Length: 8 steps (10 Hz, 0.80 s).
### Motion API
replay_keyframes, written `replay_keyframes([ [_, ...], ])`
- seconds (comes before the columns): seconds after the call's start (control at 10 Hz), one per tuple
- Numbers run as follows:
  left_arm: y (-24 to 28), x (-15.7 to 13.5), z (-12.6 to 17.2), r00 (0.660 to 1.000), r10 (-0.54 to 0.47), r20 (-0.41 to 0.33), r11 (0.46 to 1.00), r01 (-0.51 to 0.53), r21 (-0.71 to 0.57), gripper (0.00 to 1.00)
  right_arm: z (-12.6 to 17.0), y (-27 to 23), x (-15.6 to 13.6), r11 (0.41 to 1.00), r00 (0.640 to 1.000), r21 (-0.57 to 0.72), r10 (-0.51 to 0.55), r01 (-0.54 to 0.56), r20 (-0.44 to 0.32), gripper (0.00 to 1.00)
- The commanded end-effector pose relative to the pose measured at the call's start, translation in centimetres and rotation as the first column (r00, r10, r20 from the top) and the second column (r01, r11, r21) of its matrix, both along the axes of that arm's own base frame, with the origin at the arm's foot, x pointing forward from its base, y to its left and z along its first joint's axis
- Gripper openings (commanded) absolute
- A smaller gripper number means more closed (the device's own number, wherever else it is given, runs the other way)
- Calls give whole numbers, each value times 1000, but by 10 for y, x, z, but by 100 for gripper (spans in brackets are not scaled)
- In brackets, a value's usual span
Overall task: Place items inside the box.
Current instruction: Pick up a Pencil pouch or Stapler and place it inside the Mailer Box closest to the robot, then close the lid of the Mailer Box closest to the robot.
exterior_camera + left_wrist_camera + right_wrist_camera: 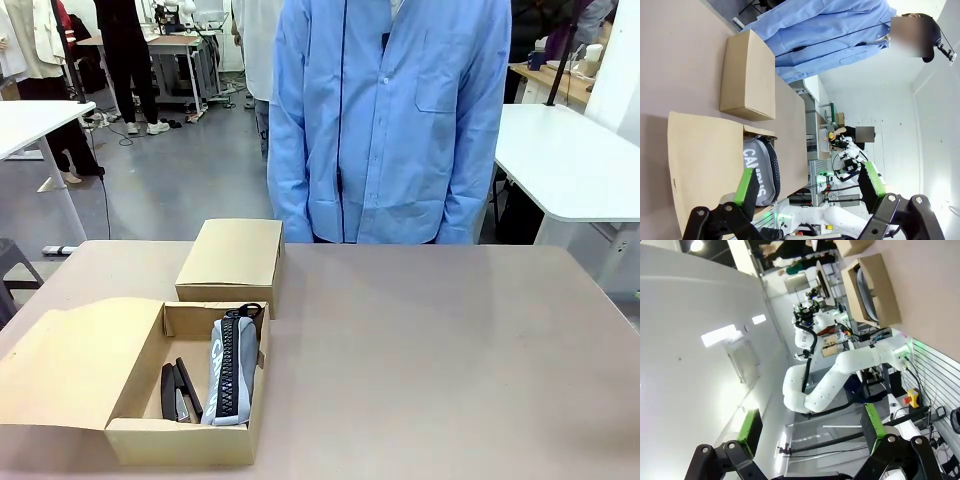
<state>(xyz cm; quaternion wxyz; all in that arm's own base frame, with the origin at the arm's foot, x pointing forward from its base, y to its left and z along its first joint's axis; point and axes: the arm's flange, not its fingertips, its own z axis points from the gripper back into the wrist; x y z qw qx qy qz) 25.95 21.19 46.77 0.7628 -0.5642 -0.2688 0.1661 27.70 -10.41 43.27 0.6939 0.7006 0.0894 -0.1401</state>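
1. Lying inside the open brown cardboard box (140, 437) at the desk's (450, 360) near left corner were the grey zip pencil case lettered "CAMPUS" (233, 370) and a black stapler (179, 391).
2. Left claw (807, 187) was released, empty.
3. Right claw (810, 429) was released, empty.

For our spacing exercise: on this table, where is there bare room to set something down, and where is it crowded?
The tabletop is bare from the open box and the closed box across to its right edge. Crowded: the open box, where the pencil case and a stapler leave only a strip of floor toward the person.
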Motion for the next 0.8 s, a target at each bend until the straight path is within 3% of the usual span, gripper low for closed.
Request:
replay_keyframes([
  [0.0, -1, 0, 1, 1000, -1, 26, 1000, 1, -9, 100, 3, 0, 0, 1000, 1000, 7, -3, 3, -2, 100],
  [0.7, 0, 0, 0, 1000, 0, 0, 1000, 0, 0, 100, 3, 0, 0, 1000, 1000, 7, -3, 3, -2, 100],
])
